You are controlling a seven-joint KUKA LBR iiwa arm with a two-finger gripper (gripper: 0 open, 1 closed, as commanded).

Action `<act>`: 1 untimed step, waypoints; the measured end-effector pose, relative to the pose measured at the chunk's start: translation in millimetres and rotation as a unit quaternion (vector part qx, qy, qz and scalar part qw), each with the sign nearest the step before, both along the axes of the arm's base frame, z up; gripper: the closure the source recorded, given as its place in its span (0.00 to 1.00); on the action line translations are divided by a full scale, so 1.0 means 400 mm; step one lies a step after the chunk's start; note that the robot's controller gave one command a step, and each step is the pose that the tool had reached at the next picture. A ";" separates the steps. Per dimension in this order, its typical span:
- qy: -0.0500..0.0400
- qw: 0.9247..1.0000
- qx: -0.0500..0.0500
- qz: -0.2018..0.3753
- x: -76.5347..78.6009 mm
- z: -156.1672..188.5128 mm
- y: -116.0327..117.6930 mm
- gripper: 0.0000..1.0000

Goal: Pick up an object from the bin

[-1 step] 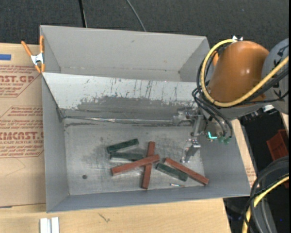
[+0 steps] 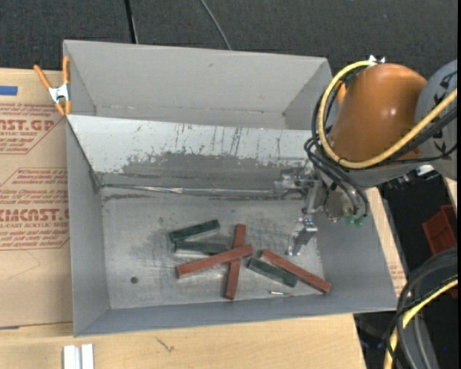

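Bin (image 2: 192,83) of grey metal in the camera view, with a few flat bars lying loose on its floor toward the near wall. We see the arm come in from the right under its orange cover (image 2: 378,114), yellow cables looping round it. The end effector (image 2: 300,243) hangs low at the right of the floor. We cannot tell whether it is wide or narrow, and we see nothing held in it.

Nearest to it is the right red bar (image 2: 296,273), which lies slanted. Its upper-left end is just below the end effector, but we cannot tell if the two touch. The right green bar (image 2: 270,274) lies against that bar's left side.

Further left, the long red bar (image 2: 207,264) lies almost level and crosses the short red bar (image 2: 234,271), which points toward the back wall. Two more green bars lie beside that cross, the top green bar (image 2: 194,231) and the low green bar (image 2: 206,247) just under it.
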State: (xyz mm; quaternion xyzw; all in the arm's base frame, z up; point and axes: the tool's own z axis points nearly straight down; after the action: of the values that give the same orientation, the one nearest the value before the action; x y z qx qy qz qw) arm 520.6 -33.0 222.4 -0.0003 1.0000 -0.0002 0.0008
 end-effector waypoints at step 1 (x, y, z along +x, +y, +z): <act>0.000 1.000 0.000 -0.008 -0.010 -0.326 0.001 1.00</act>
State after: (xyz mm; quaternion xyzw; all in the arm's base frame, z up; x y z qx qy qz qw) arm 516.5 -32.5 92.1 0.0074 1.0000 -0.0001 0.0010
